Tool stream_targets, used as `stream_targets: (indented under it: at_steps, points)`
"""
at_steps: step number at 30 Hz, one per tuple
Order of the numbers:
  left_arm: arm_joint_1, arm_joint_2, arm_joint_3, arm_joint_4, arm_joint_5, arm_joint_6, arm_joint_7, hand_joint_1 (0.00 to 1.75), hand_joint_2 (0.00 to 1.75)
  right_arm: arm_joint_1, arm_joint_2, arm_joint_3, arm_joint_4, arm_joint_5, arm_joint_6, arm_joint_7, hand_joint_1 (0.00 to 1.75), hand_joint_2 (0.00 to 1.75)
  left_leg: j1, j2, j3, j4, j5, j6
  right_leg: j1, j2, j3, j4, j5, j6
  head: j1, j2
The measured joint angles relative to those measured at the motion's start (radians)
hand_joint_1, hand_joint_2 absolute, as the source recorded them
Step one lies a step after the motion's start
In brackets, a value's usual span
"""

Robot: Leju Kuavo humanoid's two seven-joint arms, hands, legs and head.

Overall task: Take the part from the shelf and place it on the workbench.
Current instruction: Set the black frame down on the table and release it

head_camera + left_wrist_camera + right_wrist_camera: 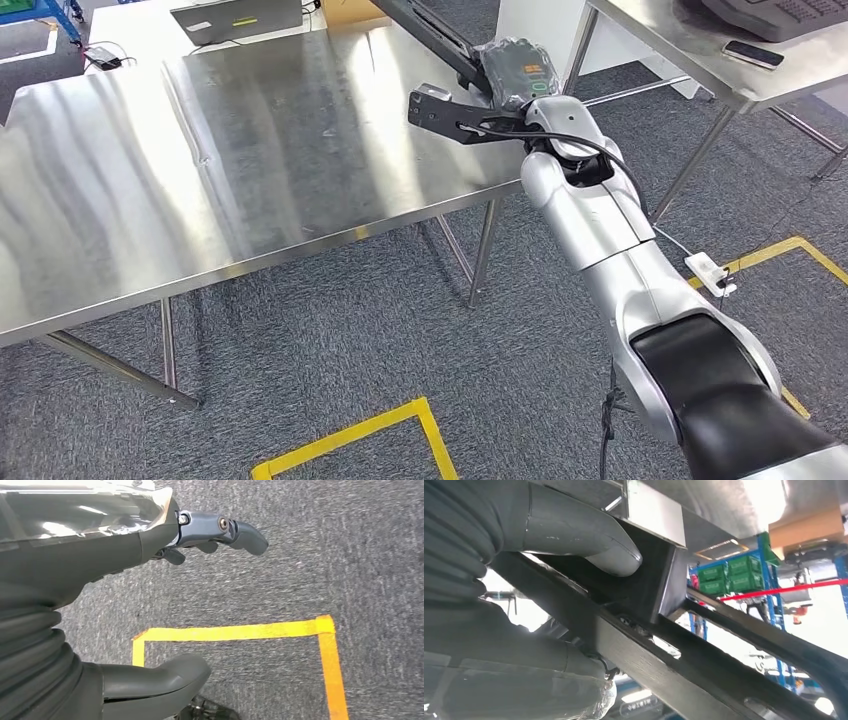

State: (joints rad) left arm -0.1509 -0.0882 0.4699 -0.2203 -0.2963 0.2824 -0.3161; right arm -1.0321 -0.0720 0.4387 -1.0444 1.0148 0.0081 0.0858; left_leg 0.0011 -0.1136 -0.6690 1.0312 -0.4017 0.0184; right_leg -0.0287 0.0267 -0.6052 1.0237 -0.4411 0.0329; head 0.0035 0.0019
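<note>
Right hand [512,72]: fingers closed around the black metal bracket part [447,110], held over the near right edge of the steel desk [200,160]. Left hand [150,535]: fingers apart, holding nothing, above grey carpet [325,555] marked with yellow tape [235,631].

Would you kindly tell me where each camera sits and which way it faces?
Head view: high on the body, looking down at the steel workbench; right arm and right robot hand holding the black part.
Left wrist view: behind the left robot hand, facing carpet and yellow tape.
Right wrist view: behind the right robot hand, facing the part.
Shared: the part.
</note>
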Motion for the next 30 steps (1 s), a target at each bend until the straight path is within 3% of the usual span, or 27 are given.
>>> stream_targets:
  at_steps: [1, 3, 5, 6, 7, 10, 12, 14, 16, 17, 19, 21, 22, 23, 25, 27, 29, 30]
  points:
    - [-0.001, 0.002, 0.0, 0.0, 0.0, 0.0, 0.001, 0.0, 1.75, -0.006, 0.0, -0.001, 0.001, -0.001, 0.001, -0.002, 1.75, 1.75, -0.001, 0.025, -0.013, 0.026, -0.017, -0.006, -0.005, -0.009, 0.002, -0.003, 0.001, -0.008, -0.003, 0.0]
    - [-0.004, 0.001, 0.0, 0.0, -0.001, -0.001, 0.002, 0.0, 1.75, -0.014, 0.0, -0.004, 0.003, -0.003, 0.003, -0.004, 1.75, 1.75, 0.003, 0.085, -0.067, 0.139, -0.074, -0.017, -0.003, -0.026, 0.006, -0.004, -0.001, -0.02, -0.009, 0.0]
    - [-0.005, 0.002, 0.0, 0.0, -0.001, -0.002, 0.004, 0.0, 1.75, -0.016, -0.001, -0.006, 0.008, -0.007, 0.003, -0.008, 1.75, 1.75, 0.011, 0.106, -0.126, 0.254, -0.114, -0.026, 0.002, -0.044, 0.007, -0.004, -0.003, -0.024, -0.01, 0.0]
    - [-0.005, 0.002, 0.0, 0.0, -0.001, -0.002, 0.004, 0.0, 1.75, -0.017, -0.002, -0.006, 0.011, -0.01, 0.002, -0.011, 1.75, 1.75, 0.014, 0.108, -0.135, 0.27, -0.111, -0.029, 0.003, -0.054, 0.008, -0.004, -0.005, -0.025, -0.01, 0.0]
    - [-0.005, 0.002, 0.001, 0.0, -0.001, -0.002, 0.005, 0.0, 1.75, -0.019, -0.002, -0.006, 0.015, -0.014, 0.001, -0.016, 1.75, 1.75, 0.016, 0.111, -0.123, 0.244, -0.09, -0.031, 0.003, -0.064, 0.01, -0.004, -0.007, -0.025, -0.01, 0.0]
    - [-0.008, 0.005, 0.005, 0.0, 0.002, -0.001, 0.006, 0.0, 1.75, -0.037, 0.0, -0.005, 0.036, -0.024, -0.01, -0.035, 1.75, 1.75, 0.014, 0.15, -0.017, 0.051, -0.012, -0.025, 0.008, -0.09, 0.018, -0.004, -0.015, -0.016, -0.009, 0.0]
    - [-0.01, 0.005, 0.01, 0.0, 0.003, -0.001, 0.007, 0.0, 1.75, -0.06, 0.006, -0.003, 0.059, -0.03, -0.025, -0.048, 1.75, 1.75, 0.006, 0.161, 0.012, -0.002, -0.006, -0.015, 0.016, -0.103, 0.021, -0.004, -0.02, -0.007, -0.007, 0.0]
    - [-0.011, 0.006, 0.017, 0.0, 0.004, -0.002, 0.008, 0.0, 1.75, -0.082, 0.015, 0.001, 0.086, -0.035, -0.041, -0.06, 1.75, 1.75, 0.002, 0.141, 0.015, -0.006, -0.005, -0.002, 0.02, -0.115, 0.025, -0.006, -0.024, 0.004, -0.006, 0.0]
    - [-0.012, 0.006, 0.023, 0.0, 0.009, -0.002, 0.008, 0.0, 1.75, -0.099, 0.023, 0.005, 0.115, -0.04, -0.053, -0.072, 1.75, 1.75, 0.004, 0.123, 0.022, -0.015, 0.0, 0.012, 0.018, -0.095, 0.016, 0.019, -0.042, 0.011, -0.005, 0.0]
    - [-0.014, 0.006, 0.026, 0.0, 0.012, -0.002, 0.007, 0.0, 1.75, -0.108, 0.026, 0.008, 0.131, -0.042, -0.059, -0.077, 1.75, 1.75, 0.006, 0.115, 0.025, -0.02, 0.003, 0.019, 0.016, -0.075, -0.005, 0.061, -0.062, 0.011, -0.004, 0.0]
    - [-0.017, 0.008, 0.03, 0.0, 0.017, -0.003, 0.005, 0.0, 1.75, -0.12, 0.03, 0.014, 0.162, -0.047, -0.069, -0.084, 1.75, 1.75, 0.008, 0.095, 0.025, -0.021, 0.005, 0.026, 0.013, -0.04, -0.075, 0.198, -0.112, 0.006, -0.002, 0.0]
    - [-0.017, 0.009, 0.036, 0.0, 0.021, -0.004, 0.003, 0.0, 1.75, -0.124, 0.035, 0.019, 0.191, -0.049, -0.076, -0.088, 1.75, 1.75, 0.008, 0.07, 0.026, -0.02, 0.004, 0.027, 0.013, -0.032, -0.129, 0.289, -0.131, 0.012, -0.002, 0.0]
    - [-0.017, 0.009, 0.039, 0.0, 0.023, -0.005, 0.002, 0.0, 1.75, -0.124, 0.039, 0.021, 0.202, -0.05, -0.079, -0.09, 1.75, 1.75, 0.009, 0.057, 0.026, -0.019, 0.004, 0.027, 0.012, -0.031, -0.129, 0.275, -0.116, 0.02, -0.002, 0.0]
    - [-0.016, 0.008, 0.042, 0.0, 0.023, -0.005, 0.002, 0.0, 1.75, -0.126, 0.043, 0.024, 0.211, -0.051, -0.082, -0.091, 1.75, 1.75, 0.01, 0.045, 0.026, -0.018, 0.003, 0.026, 0.01, -0.028, -0.11, 0.222, -0.087, 0.029, -0.002, 0.0]
    - [-0.015, 0.009, 0.047, 0.0, 0.024, -0.005, 0.001, 0.0, 1.75, -0.131, 0.049, 0.027, 0.225, -0.051, -0.09, -0.093, 1.75, 1.75, 0.01, 0.021, 0.024, -0.012, 0.0, 0.019, 0.002, -0.003, -0.046, 0.078, -0.025, 0.043, -0.002, 0.0]
    - [-0.014, 0.011, 0.05, 0.0, 0.025, -0.004, 0.0, 0.0, 1.75, -0.136, 0.056, 0.032, 0.239, -0.051, -0.098, -0.097, 1.75, 1.75, 0.009, 0.006, 0.019, -0.007, -0.002, 0.008, -0.001, 0.013, -0.012, 0.008, -0.001, 0.036, -0.003, 0.0]
    - [-0.01, 0.013, 0.053, 0.0, 0.026, -0.004, 0.0, 0.0, 1.75, -0.138, 0.067, 0.038, 0.251, -0.051, -0.102, -0.1, 1.75, 1.75, 0.011, -0.002, 0.016, -0.008, -0.001, -0.001, 0.002, 0.004, -0.009, 0.005, 0.0, 0.019, -0.003, 0.0]
    - [-0.007, 0.013, 0.054, 0.001, 0.027, -0.004, 0.0, 0.0, 1.75, -0.139, 0.072, 0.039, 0.256, -0.051, -0.104, -0.101, 1.75, 1.75, 0.012, 0.007, 0.012, -0.005, -0.004, -0.005, 0.001, -0.001, -0.008, 0.004, 0.002, 0.012, -0.003, 0.0]
